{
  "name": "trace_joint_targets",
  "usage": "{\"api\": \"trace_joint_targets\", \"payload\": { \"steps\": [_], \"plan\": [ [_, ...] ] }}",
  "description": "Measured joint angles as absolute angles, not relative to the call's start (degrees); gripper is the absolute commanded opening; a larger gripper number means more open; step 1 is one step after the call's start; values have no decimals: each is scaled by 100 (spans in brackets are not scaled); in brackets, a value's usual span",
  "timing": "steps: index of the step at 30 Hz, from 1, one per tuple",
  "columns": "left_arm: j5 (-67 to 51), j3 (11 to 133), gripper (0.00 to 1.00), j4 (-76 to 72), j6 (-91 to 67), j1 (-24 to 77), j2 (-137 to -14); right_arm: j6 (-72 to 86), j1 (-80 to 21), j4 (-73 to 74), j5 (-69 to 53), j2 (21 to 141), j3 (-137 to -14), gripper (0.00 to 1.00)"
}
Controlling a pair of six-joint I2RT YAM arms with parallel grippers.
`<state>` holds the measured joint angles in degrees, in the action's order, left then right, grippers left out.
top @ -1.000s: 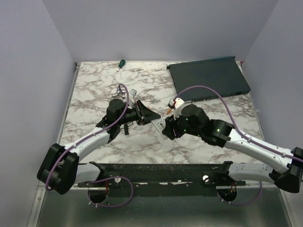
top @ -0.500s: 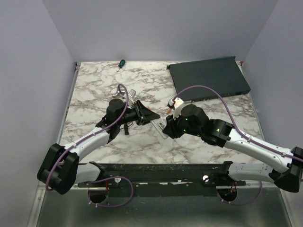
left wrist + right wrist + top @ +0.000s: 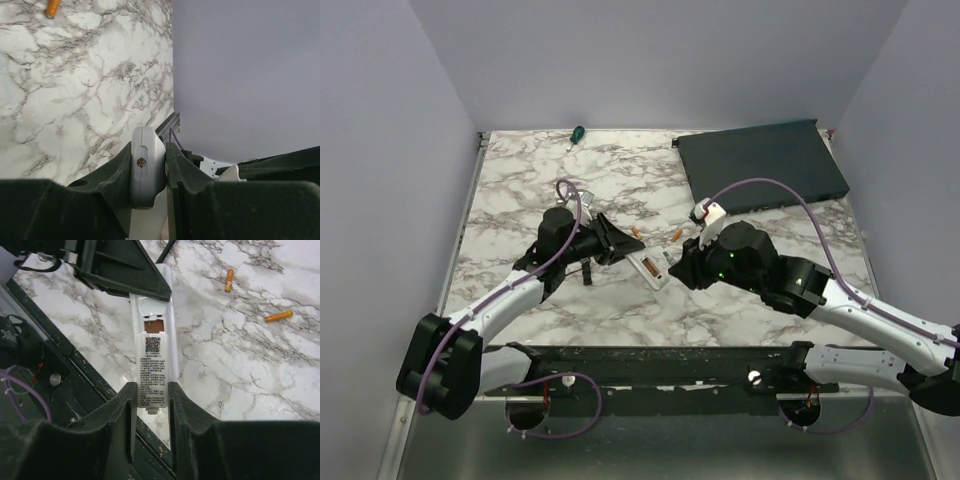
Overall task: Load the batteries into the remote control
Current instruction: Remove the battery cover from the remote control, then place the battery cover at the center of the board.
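The white remote control hangs between both grippers at mid-table. My left gripper is shut on one end of it; in the left wrist view that rounded end is clamped between the fingers. My right gripper is shut on the labelled battery cover, which is slid back and exposes a small opening in the remote. Two orange batteries lie on the marble just beyond the remote, seen as battery and battery in the right wrist view. One battery shows in the left wrist view.
A large dark flat box lies at the back right. A green-handled screwdriver rests at the back edge. The black mounting rail runs along the near edge, just below the held remote. Grey walls enclose the table.
My right gripper has closed on the battery cover. The two grippers have drawn apart, the left one going left, so more of the remote and both batteries now show.
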<state>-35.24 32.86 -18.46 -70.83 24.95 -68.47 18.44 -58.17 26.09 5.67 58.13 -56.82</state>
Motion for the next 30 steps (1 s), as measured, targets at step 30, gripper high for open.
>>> {"api": "trace_joint_targets", "payload": {
  "steps": [30],
  "plan": [
    [-3050, 3607, 0, 696, -5546, 937, -5124, 2847, -5817, 2554, 1339, 8661, -4971, 55]
  ]
}}
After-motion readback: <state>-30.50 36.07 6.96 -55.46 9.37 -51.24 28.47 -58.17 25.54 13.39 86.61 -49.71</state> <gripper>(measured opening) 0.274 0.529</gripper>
